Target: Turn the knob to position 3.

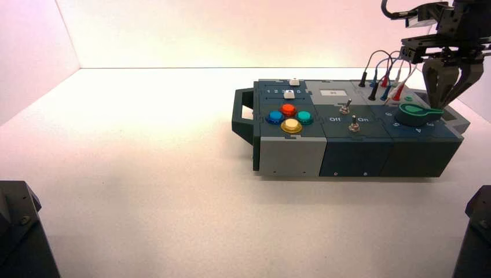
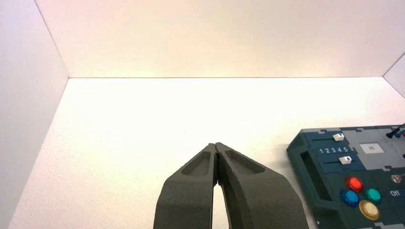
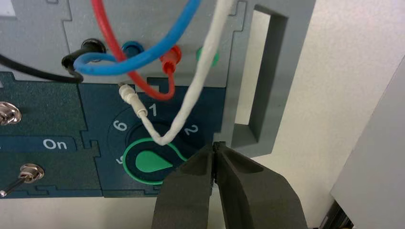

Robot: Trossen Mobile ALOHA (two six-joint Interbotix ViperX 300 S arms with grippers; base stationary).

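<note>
The knob (image 1: 416, 114) is a dark-green dial with a light-green teardrop, at the right end of the box (image 1: 353, 152). Its pointer arm points toward the box's right edge. In the right wrist view the knob (image 3: 147, 162) has the numerals 6, 1 and 2 around it, and the pointer's tip is hidden under my fingers. My right gripper (image 1: 442, 103) hangs over the pointer's tip with its fingers shut together (image 3: 217, 146). I cannot tell whether it touches the pointer. My left gripper (image 2: 216, 144) is shut and empty, parked to the left of the box.
Red, blue, black and white wires (image 1: 385, 75) plug in just behind the knob, and a loose white wire (image 3: 191, 90) hangs behind the dial. Two metal toggle switches (image 1: 349, 116) stand mid-box. Four coloured push buttons (image 1: 289, 117) and two sliders (image 1: 291, 88) are at the left end.
</note>
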